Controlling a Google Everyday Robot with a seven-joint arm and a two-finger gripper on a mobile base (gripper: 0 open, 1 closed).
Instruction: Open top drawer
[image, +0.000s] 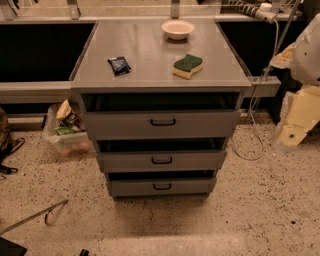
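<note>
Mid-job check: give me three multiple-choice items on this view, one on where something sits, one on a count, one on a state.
1. Where on the cabinet top is the sponge?
A. front right
B. front left
C. back left corner

2. How many drawer fronts show?
A. two
B. three
C. four

3. The top drawer is:
A. flush shut
B. pulled out part way
C. taken out and lying on the floor

Answers:
1 A: the sponge lies right of the dark packet and nearer than the bowl.
2 B: three fronts are stacked, each with a black handle.
3 B: a dark gap of interior shows behind the top drawer's front. The gripper is at the right edge of view, clear of the top handle.
</note>
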